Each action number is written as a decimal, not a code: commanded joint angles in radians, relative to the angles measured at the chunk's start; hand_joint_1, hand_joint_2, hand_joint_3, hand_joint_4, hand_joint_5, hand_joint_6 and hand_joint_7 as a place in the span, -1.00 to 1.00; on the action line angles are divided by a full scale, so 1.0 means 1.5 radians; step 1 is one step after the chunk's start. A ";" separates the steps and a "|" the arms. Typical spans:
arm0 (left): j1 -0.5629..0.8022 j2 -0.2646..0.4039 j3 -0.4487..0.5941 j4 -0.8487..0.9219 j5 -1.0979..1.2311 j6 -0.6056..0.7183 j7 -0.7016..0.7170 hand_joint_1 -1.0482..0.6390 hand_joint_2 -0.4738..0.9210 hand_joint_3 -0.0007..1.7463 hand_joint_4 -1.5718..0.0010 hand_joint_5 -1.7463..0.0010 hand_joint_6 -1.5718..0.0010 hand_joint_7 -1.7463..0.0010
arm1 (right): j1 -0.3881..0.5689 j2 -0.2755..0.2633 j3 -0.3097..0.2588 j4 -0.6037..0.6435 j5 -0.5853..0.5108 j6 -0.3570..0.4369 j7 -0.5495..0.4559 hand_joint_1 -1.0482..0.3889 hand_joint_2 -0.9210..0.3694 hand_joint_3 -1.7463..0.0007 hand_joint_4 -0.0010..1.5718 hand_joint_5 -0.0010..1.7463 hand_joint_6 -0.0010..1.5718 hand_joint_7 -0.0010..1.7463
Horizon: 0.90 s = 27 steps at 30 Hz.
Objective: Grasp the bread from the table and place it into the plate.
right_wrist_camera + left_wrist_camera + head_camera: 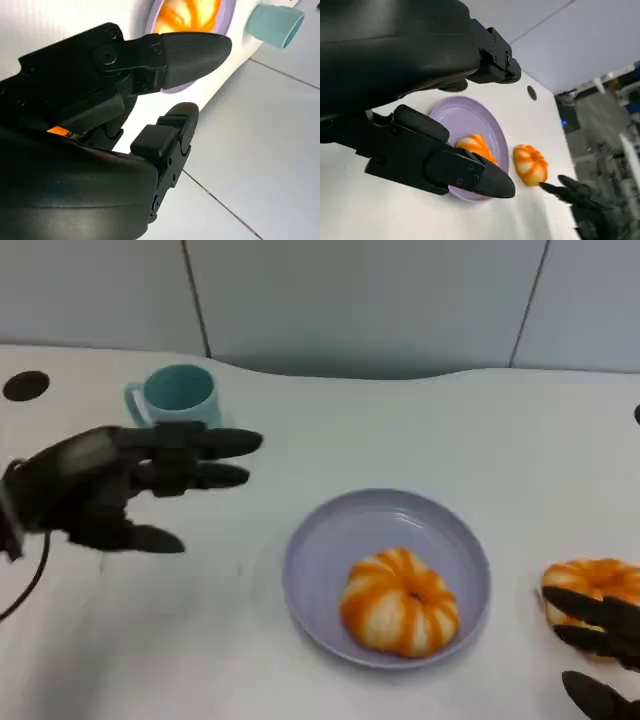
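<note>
From my head cam the right robot hand hovers open by a desk bread (no grip yet), left robot hand spread, another bread in the plate.

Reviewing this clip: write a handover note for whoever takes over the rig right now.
Left hand: open, holding nothing, raised over the table near the teal cup.
Right hand: fingers over the second bread on the table right of the plate; open, not gripping it yet.
Done: one bread lies in the purple plate.
Left: secure the second bread and place it in the plate.
</note>
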 commanded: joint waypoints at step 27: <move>0.331 0.024 -0.046 -0.319 0.194 0.315 0.334 -0.53 1.00 -0.69 0.04 -0.88 -0.05 -0.47 | 0.003 -0.013 -0.010 -0.007 0.003 0.004 0.005 -0.05 -1.00 0.57 0.19 -1.00 -0.02 -1.00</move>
